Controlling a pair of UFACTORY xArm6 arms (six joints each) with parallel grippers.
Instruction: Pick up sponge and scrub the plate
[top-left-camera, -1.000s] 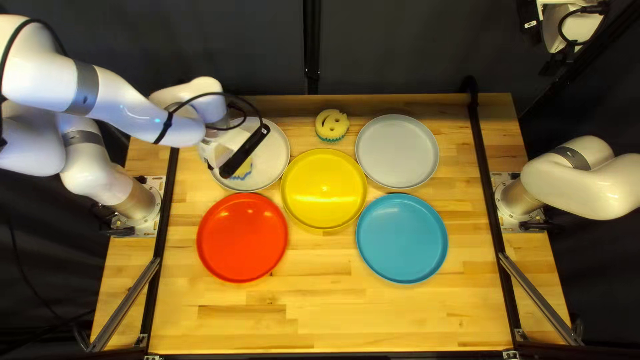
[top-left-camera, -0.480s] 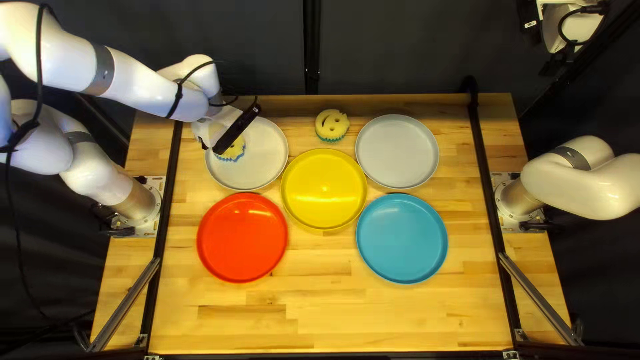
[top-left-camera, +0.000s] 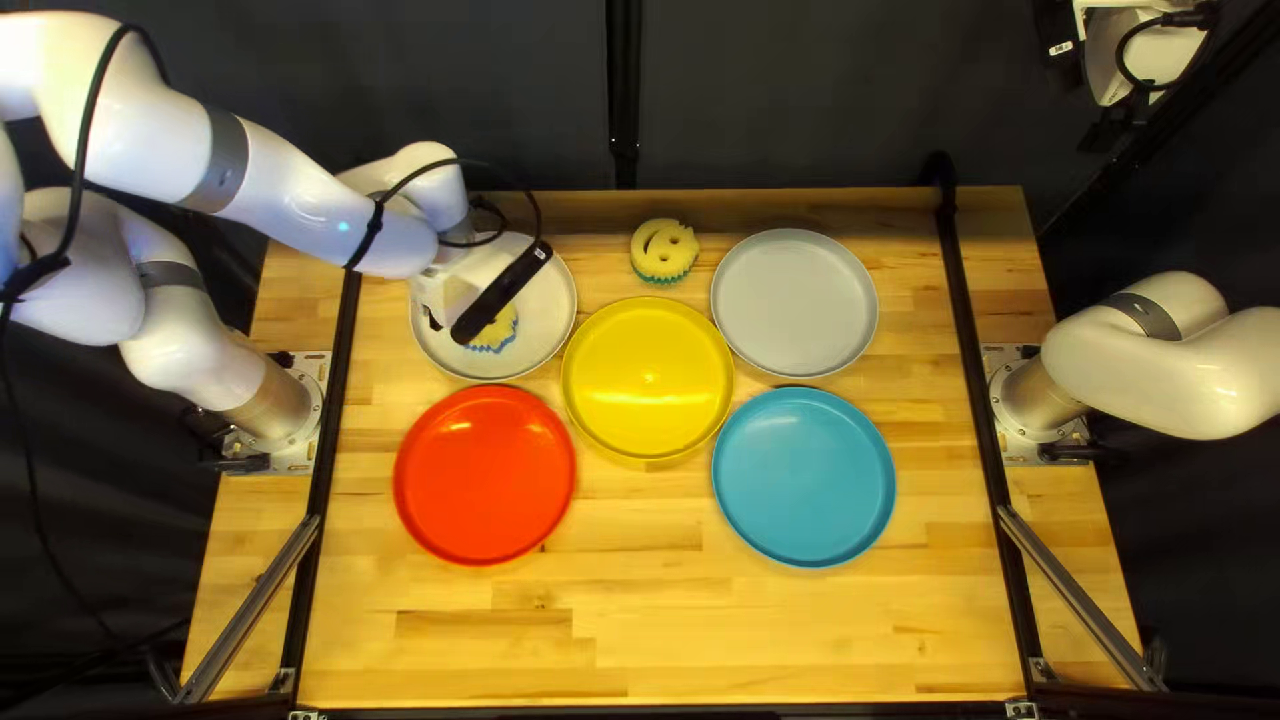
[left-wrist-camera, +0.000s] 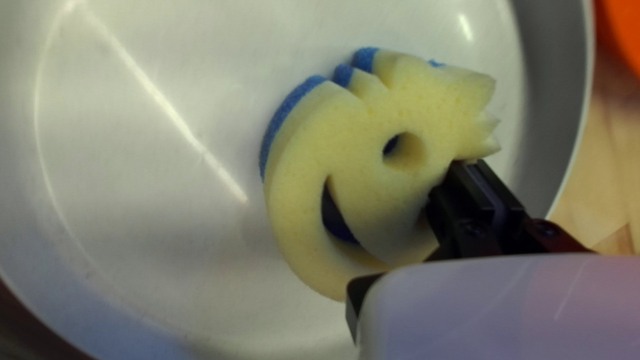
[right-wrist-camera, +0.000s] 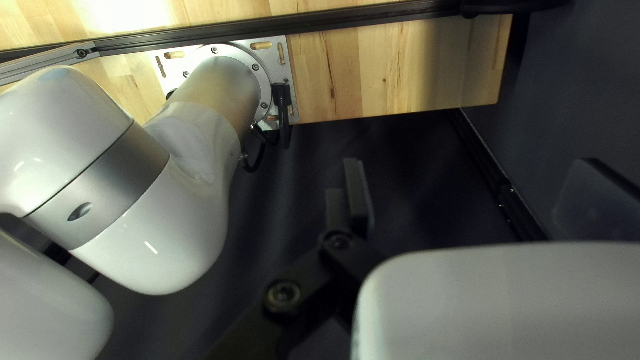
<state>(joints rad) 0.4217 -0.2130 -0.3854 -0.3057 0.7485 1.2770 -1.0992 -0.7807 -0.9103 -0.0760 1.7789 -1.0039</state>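
Note:
My left gripper [top-left-camera: 500,294] is over the white plate [top-left-camera: 550,314] at the back left of the table, its fingertips hidden from above. Under it a bit of the yellow sponge [top-left-camera: 499,331] with a blue underside shows. Up close in the left wrist view, my left gripper [left-wrist-camera: 437,220] is shut on the smiling sponge [left-wrist-camera: 300,193], whose blue side faces the plate [left-wrist-camera: 147,220]; part of the grip is hidden. Raised beyond the table's back right corner, my right gripper [top-left-camera: 1110,127] holds nothing. The right wrist view shows my right gripper [right-wrist-camera: 473,193] with its fingers wide apart.
A second yellow sponge [top-left-camera: 663,251] with a green underside lies between the white plate and a grey plate [top-left-camera: 795,303]. Nearer are yellow [top-left-camera: 648,379], red [top-left-camera: 484,475] and blue [top-left-camera: 803,476] plates. Black rails [top-left-camera: 978,374] run along both sides.
My left gripper and the sponge first shifted left and toward the far edge, then came back right and toward the near edge over the plate. The right arm stayed still.

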